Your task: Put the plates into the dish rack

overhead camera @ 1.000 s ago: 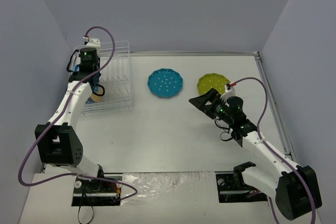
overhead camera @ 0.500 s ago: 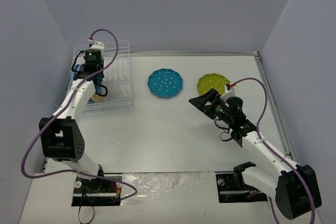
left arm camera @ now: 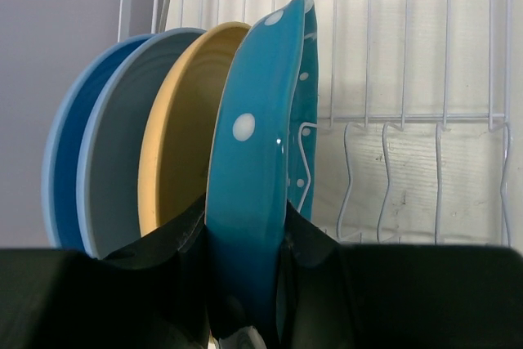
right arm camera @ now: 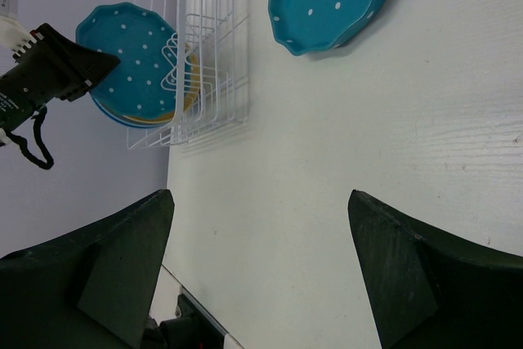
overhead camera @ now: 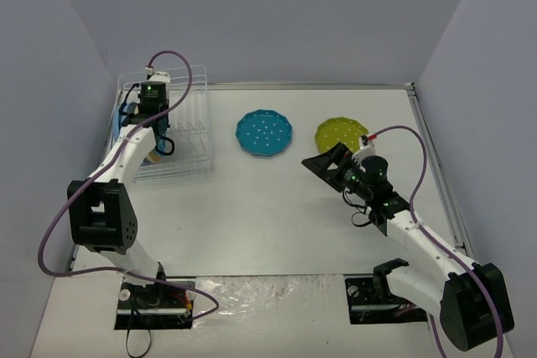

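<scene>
see left gripper point(left arm camera: 245, 243) over the dish rack point(overhead camera: 191, 127) at the back left of the table point(overhead camera: 277, 224), narrow and pinched on the upper edge of a teal dotted plate point(left arm camera: 253, 145), one black finger on each face. find that plate upright on edge, just beside an orange-yellow plate point(left arm camera: 184, 136), with two light blue plates point(left arm camera: 102, 169) next in line behind it, all four packed face to face at one end of the rack. cannot tell from the wrist view whether the gripped plate sits fully down in a slot; lower rim not clearly seen. note bare white wire uprights on the other side of the held plate. see right gripper point(right arm camera: 257, 202) low over the table's right half, spread wide, nothing between the fingers, only bare tabletop. find a second teal dotted plate point(overhead camera: 264, 133) lying flat near the middle back of the table, well apart from the rack. find a lime green plate point(overhead camera: 340, 132) flat to its right, just beyond the right gripper, not touched by it.
</scene>
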Robot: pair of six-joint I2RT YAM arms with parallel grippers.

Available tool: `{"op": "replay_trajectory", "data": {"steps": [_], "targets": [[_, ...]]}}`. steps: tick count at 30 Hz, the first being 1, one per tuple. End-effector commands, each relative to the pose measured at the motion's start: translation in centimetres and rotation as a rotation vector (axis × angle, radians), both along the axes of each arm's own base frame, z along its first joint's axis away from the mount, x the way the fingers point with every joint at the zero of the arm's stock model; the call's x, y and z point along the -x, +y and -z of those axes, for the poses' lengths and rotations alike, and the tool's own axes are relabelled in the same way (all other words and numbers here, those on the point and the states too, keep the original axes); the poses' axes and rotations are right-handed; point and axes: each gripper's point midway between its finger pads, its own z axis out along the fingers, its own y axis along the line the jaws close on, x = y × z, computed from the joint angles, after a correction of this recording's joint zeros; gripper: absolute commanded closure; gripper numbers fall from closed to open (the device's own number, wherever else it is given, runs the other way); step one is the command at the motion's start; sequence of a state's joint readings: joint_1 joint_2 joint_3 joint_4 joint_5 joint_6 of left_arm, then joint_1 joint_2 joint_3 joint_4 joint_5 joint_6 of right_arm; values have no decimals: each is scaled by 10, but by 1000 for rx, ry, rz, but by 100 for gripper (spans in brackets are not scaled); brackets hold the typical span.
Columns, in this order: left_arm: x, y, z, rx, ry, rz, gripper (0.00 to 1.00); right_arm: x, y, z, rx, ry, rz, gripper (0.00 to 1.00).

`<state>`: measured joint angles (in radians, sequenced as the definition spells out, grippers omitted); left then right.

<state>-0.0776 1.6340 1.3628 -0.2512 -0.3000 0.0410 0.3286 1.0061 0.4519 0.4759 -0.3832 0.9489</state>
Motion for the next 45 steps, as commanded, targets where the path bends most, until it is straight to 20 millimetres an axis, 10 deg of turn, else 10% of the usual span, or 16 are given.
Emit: {"op": "replay_trajectory", "data": {"steps": [1,11,21,26,40,45], "targets": [[-23,3,-72,9,-235,-43,100,-4,5,-27,-43,-98,-18,16],[-28,-1,-51,11,-186,-48,100,-4,4,-28,-42,-99,-16,16],[-24,1,-54,-6,-177,-67,55,-3,4,-28,-46,-101,-16,16],[-22,1,-62,-5,-189,-67,53,-2,4,-28,-47,-101,-14,16],[13,-3,-163,-10,-325,-66,45,-6,3,-26,-42,-91,-1,16],[32,-33,-183,101,-328,15,44,-19,-2,-14,5,-58,48,16]]}}
